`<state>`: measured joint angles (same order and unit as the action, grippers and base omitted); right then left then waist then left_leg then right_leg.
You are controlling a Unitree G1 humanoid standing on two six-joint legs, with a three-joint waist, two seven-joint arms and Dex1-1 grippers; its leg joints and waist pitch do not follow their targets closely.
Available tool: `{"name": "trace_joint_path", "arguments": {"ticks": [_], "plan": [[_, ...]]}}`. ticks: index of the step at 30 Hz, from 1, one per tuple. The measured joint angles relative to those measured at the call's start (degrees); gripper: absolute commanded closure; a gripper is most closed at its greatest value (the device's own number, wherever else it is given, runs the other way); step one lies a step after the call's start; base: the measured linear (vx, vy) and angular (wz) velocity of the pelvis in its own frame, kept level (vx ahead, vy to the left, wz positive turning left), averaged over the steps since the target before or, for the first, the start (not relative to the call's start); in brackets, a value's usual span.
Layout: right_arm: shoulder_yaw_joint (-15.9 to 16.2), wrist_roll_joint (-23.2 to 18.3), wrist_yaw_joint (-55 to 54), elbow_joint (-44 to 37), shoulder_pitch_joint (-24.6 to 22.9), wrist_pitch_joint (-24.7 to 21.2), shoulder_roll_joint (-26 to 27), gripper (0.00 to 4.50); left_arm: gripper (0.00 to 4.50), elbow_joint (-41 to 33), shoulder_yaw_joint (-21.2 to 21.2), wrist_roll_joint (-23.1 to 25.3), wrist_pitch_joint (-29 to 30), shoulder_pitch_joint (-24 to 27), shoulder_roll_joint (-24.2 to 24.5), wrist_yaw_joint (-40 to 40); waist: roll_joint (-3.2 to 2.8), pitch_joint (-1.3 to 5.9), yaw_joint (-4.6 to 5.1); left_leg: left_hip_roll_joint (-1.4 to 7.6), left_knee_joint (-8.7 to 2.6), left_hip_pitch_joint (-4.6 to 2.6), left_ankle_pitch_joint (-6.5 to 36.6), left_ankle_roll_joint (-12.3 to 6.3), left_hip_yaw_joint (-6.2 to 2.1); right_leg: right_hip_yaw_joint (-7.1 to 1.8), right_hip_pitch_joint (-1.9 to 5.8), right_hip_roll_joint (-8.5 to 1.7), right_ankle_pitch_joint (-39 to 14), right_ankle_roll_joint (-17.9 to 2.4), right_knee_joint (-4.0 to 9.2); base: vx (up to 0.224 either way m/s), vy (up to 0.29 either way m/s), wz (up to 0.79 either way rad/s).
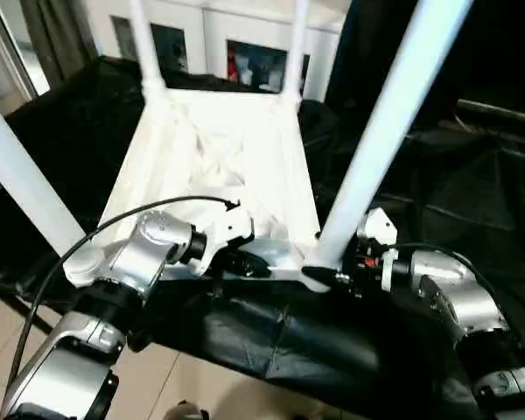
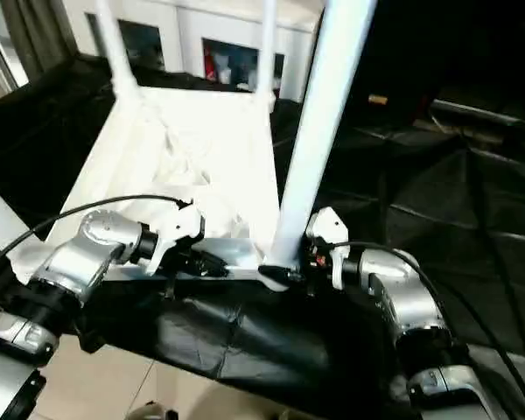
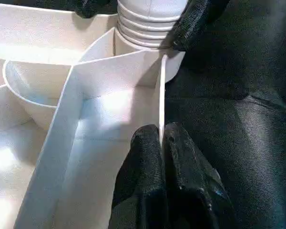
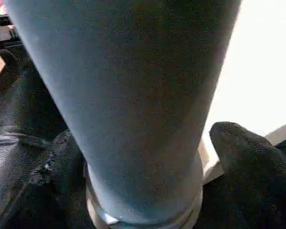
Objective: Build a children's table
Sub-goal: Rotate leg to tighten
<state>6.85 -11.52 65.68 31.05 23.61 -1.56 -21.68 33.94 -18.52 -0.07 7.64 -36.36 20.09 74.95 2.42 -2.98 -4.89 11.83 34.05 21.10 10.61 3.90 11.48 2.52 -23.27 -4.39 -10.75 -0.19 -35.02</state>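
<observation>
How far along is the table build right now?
Done: all four legs stand in the upturned table top, two far, two near. In hand: the left gripper pinches the top's near rim; the right gripper straddles the near right leg at its socket, fingers open. Left: check seating, flip upright.

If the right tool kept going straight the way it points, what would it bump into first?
Most likely the white plastic table leg, standing between the right tool's open fingers, right ahead.
</observation>
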Motion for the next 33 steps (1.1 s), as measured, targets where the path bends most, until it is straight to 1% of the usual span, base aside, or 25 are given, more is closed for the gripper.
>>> {"name": "trace_joint_path", "arguments": {"ticks": [2, 6, 9, 10, 12, 14, 15, 17, 19, 20, 24, 25, 27, 28, 29, 30, 32, 33], "plan": [[0.0, -0.12, 0.57, -0.84, 0.0, -0.76, -0.01, 0.82, 4.5, 0.0, 0.01, -0.02, -0.01, 0.0, 0.03, 0.0, -0.01, -0.01, -0.06, 0.0, 0.0, 0.0, 0.0, 0.0, 0.0, 0.0, -0.01, 0.0, 0.0, 0.0, 0.0, 0.0, 0.0, 0.0], [0.01, -0.72, 1.04, -1.55, -0.03, -1.64, -0.12, 1.23, 4.5, 0.02, 0.01, -0.03, -0.03, 0.0, -0.06, -0.21, -0.01, -0.01, -0.08, 0.0, 0.0, 0.0, 0.0, 0.0, 0.0, -0.01, -0.01, 0.0, 0.0, 0.0, -0.01, 0.0, 0.0, 0.0], [-0.23, -1.35, -0.42, -1.61, -0.94, -2.05, 0.5, 1.54, 4.5, 0.46, 0.01, 0.36, -0.26, -0.09, -0.64, -1.5, -0.02, -0.01, -0.08, -0.01, 0.0, -0.02, 0.0, 0.0, 0.0, -0.02, 0.0, 0.0, 0.0, 0.0, -0.02, 0.0, 0.0, 0.0], [-0.71, -1.2, -2.2, -1.45, -1.08, -2.08, 1.06, 1.54, 4.5, 1.17, 0.03, 0.67, -0.63, -0.38, -1.03, -2.58, -0.03, 0.0, -0.07, -0.01, 0.0, -0.04, 0.0, 0.01, 0.0, -0.03, 0.0, 0.0, 0.01, -0.01, -0.03, 0.0, 0.0, 0.0], [-2.56, 0.17, -9.4, 0.01, -0.75, -1.88, 3.51, 1.67, 4.5, 4.08, 0.39, 1.84, -1.37, -1.85, -2.94, -7.02, -0.02, 0.0, -0.01, -0.02, 0.0, -0.11, -0.01, 0.03, 0.0, -0.05, 0.04, 0.0, 0.06, -0.08, -0.07, 0.0, 0.0, 0.0], [-4.11, 0.89, -15.82, 1.64, -0.14, -1.71, 5.65, 1.74, 4.5, 6.03, 0.66, 2.64, -1.41, -2.8, -4.78, -10.98, -0.07, 0.03, 0.26, -0.04, 0.0, -0.14, -0.02, 0.05, 0.0, -0.06, 0.04, 0.0, 0.1, -0.09, -0.06, 0.0, 0.0, 0.0], [-4.39, 0.98, -17.58, 1.92, -0.03, -1.68, 6.14, 1.76, 4.5, 6.49, 0.68, 2.83, -1.43, -3.01, -5.29, -12.14, -0.09, 0.04, 0.24, -0.04, 0.0, -0.19, -0.02, 0.05, -0.01, -0.07, 0.08, -0.01, 0.09, -0.08, -0.1, 0.0, 0.0, 0.0], [-5.85, 1.48, -24.53, 3.63, 1.04, -1.71, 8.91, 1.78, 4.5, 9.21, 0.91, 3.62, -1.71, -4.5, -7.08, -16.05, -0.12, 0.05, 0.2, -0.04, -0.04, -0.26, -0.02, 0.06, -0.02, -0.04, 0.13, 0.0, 0.08, -0.06, -0.1, 0.0, 0.0, 0.0], [-7.79, 2.27, -33.71, 6.03, 2.83, -1.81, 12.0, 1.78, 4.5, 12.15, 1.33, 4.91, -1.56, -6.14, -9.93, -21.55, -0.18, 0.08, 0.33, -0.06, -0.06, -0.29, -0.05, 0.11, -0.01, -0.08, 0.16, 0.0, 0.08, -0.05, -0.08, 0.0, 0.0, 0.0], [-8.43, 2.76, -38.85, 7.43, 4.09, -1.99, 13.36, 1.78, 4.5, 13.72, 1.35, 5.33, -1.26, -7.03, -11.75, -24.69, -0.24, 0.09, 0.55, -0.09, -0.05, -0.26, -0.05, 0.12, -0.01, -0.1, 0.15, -0.01, 0.07, -0.01, 0.01, 0.0, 0.0, 0.0], [-9.28, 4.49, -48.85, 10.11, 6.53, -1.9, 15.76, 1.78, 4.5, 16.8, 1.74, 6.16, -1.21, -8.44, -15.08, -30.3, -0.68, 0.36, 0.48, -0.14, -0.06, -0.27, -0.05, 0.11, -0.02, -0.14, 0.23, -0.05, 0.07, -0.02, 0.04, 0.0, 0.0, 0.0], [-9.4, 4.89, -49.97, 10.53, 6.89, -1.69, 16.06, 1.78, 4.5, 17.18, 1.89, 6.28, -1.27, -8.6, -15.4, -30.75, -0.76, 0.41, 0.47, -0.14, -0.06, -0.26, -0.05, 0.11, -0.02, -0.13, 0.22, -0.05, 0.08, -0.04, 0.04, 0.0, 0.0, 0.0], [-9.4, 5.53, -50.59, 11.69, 7.03, 0.4, 16.21, 1.1, 4.5, 17.76, 1.97, 6.49, -1.83, -8.82, -15.74, -30.93, -0.86, 0.47, 0.38, -0.14, -0.1, -0.24, -0.05, 0.11, -0.04, -0.11, 0.22, -0.05, 0.09, -0.05, 0.03, 0.0, 0.0, 0.0], [-9.38, 5.84, -50.49, 11.95, 7.02, 1.13, 16.21, 1.1, 4.5, 17.76, 1.98, 6.49, -1.92, -8.82, -15.74, -30.85, -0.89, 0.49, 0.36, -0.14, -0.13, -0.23, -0.05, 0.11, -0.04, -0.11, 0.21, -0.05, 0.09, -0.05, 0.03, 0.0, 0.0, 0.0], [-8.94, 7.38, -50.46, 12.12, 7.01, 1.62, 16.17, 1.07, 4.5, 17.76, 1.98, 6.5, -1.93, -8.85, -15.74, -30.83, -0.9, 0.49, 0.37, -0.13, -0.16, -0.23, -0.05, 0.11, -0.05, -0.08, 0.21, -0.04, 0.09, -0.04, 0.03, 0.0, 0.0, 0.0], [-8.58, 7.93, -50.43, 12.22, 7.01, 2.0, 16.17, 1.07, 4.5, 17.76, 2.02, 6.51, -1.94, -8.86, -15.71, -30.8, -0.89, 0.49, 0.39, -0.13, -0.16, -0.21, -0.05, 0.11, -0.05, -0.07, 0.2, -0.04, 0.09, -0.04, 0.03, 0.0, 0.0, 0.0], [-7.46, 8.98, -49.15, 12.72, 6.98, 3.25, 15.27, 0.81, 4.5, 17.75, 2.02, 6.51, -2.24, -8.86, -15.33, -30.13, -0.87, 0.48, 0.49, -0.13, -0.16, -0.18, -0.05, 0.11, -0.05, -0.06, 0.18, -0.04, 0.09, -0.04, 0.04, 0.0, 0.0, 0.0], [-6.99, 8.74, -46.43, 12.64, 6.72, 3.69, 14.28, 0.81, 4.5, 17.66, 2.01, 6.46, -2.48, -8.86, -14.88, -29.24, -0.86, 0.47, 0.51, -0.13, -0.17, -0.16, -0.05, 0.11, -0.05, -0.06, 0.15, -0.04, 0.09, -0.04, 0.05, 0.0, 0.0, 0.0]]}}
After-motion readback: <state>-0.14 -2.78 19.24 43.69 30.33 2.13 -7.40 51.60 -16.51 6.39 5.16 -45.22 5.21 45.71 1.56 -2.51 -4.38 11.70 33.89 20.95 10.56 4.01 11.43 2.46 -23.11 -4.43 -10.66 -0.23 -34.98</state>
